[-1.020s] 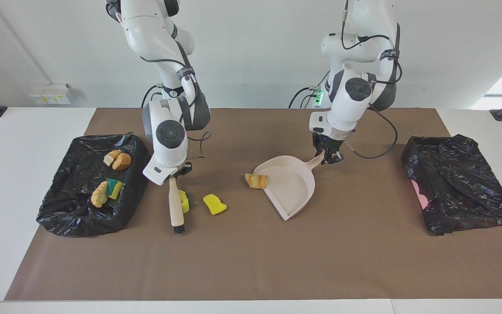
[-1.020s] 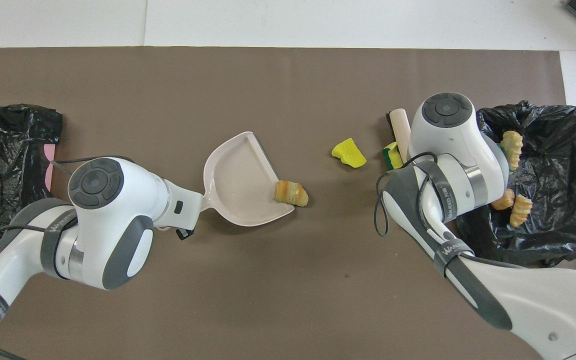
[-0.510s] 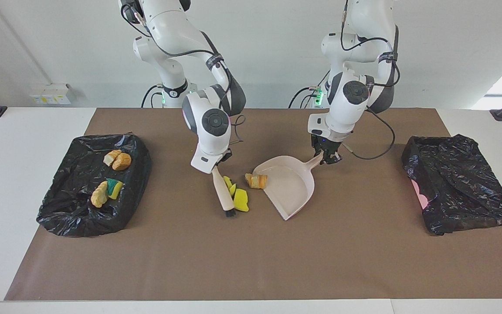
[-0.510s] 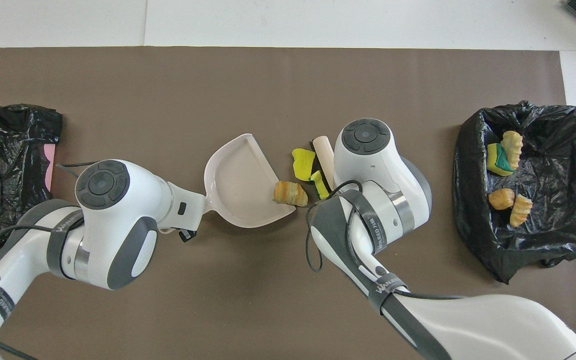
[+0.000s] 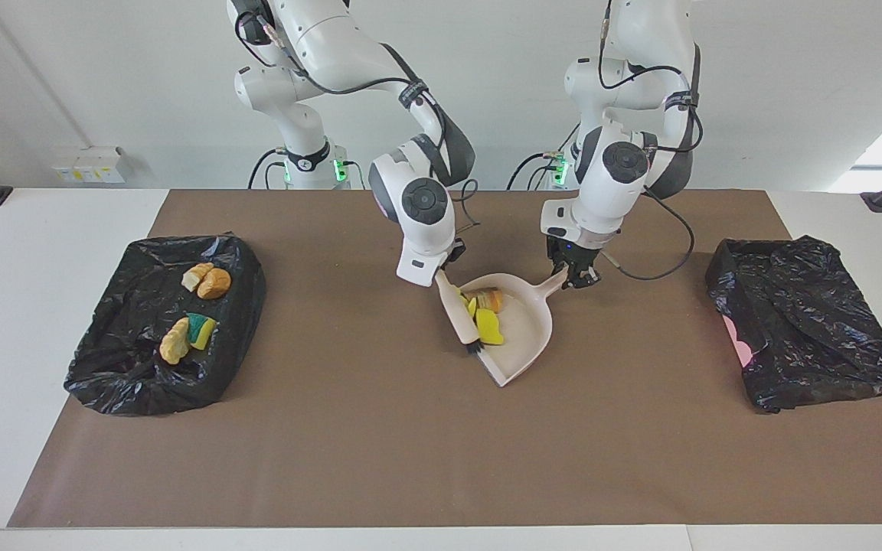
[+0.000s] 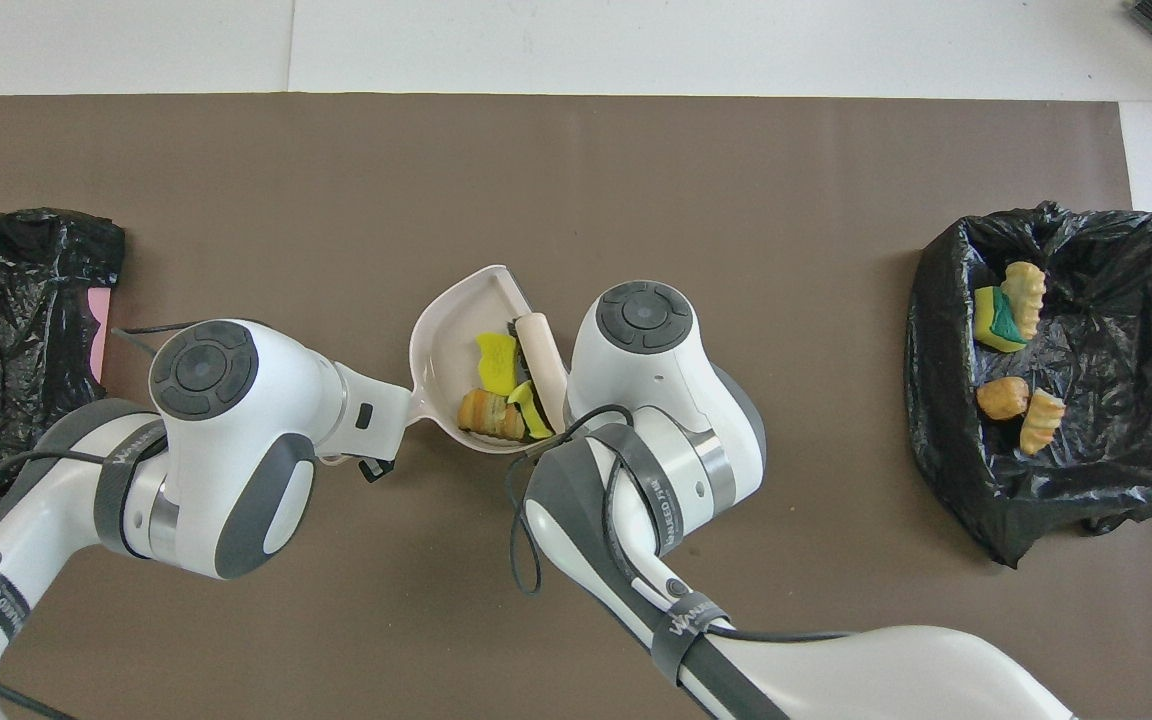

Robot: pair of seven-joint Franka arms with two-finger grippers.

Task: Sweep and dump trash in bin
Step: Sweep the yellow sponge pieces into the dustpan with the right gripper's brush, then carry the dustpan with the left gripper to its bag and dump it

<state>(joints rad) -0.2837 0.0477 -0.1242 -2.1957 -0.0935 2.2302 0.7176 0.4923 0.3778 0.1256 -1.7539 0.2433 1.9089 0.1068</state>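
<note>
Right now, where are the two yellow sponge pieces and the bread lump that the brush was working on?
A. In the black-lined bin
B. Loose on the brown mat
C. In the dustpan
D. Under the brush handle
C: the yellow sponge pieces and the bread lump lie inside the dustpan, with the brush across its mouth.

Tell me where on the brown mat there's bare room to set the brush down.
The mat is bare between the dustpan and the open bin holding four scraps, and between the dustpan and the crumpled bag. The whole strip farthest from the robots is bare too. It is crowded at the dustpan, where the brush, the three scraps and both claws meet.
</note>
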